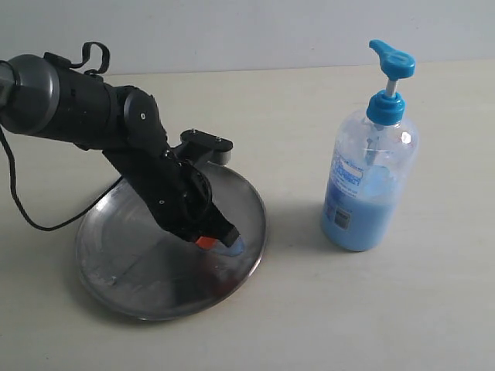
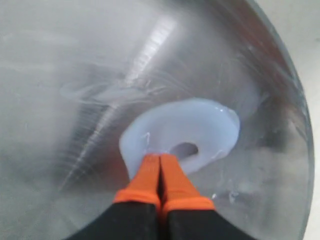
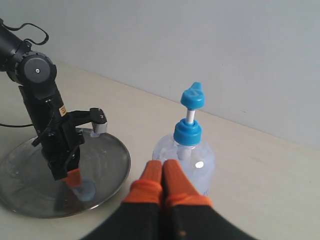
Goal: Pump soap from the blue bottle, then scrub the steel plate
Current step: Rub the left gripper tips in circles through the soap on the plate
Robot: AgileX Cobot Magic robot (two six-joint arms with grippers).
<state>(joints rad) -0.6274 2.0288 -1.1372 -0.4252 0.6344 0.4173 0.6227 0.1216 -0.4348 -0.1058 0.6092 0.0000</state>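
Note:
The round steel plate [image 1: 116,263] lies on the table at the left. A pale blue blob of soap [image 2: 200,127] sits on the steel plate [image 2: 60,60], with a small bare hole in its middle. My left gripper [image 1: 224,246] is shut, and its orange tips [image 2: 160,159] press into the blob's edge. The blue bottle [image 1: 370,182] stands upright to the right of the plate, pump head up. My right gripper [image 3: 163,166] is shut and empty, hanging near the blue bottle [image 3: 186,155] and apart from it. The right arm is outside the exterior view.
The left arm's black cable [image 1: 23,205] trails over the table by the plate's left rim. Beige tabletop [image 1: 433,309] surrounds the plate and bottle, with a pale wall [image 1: 247,31] behind.

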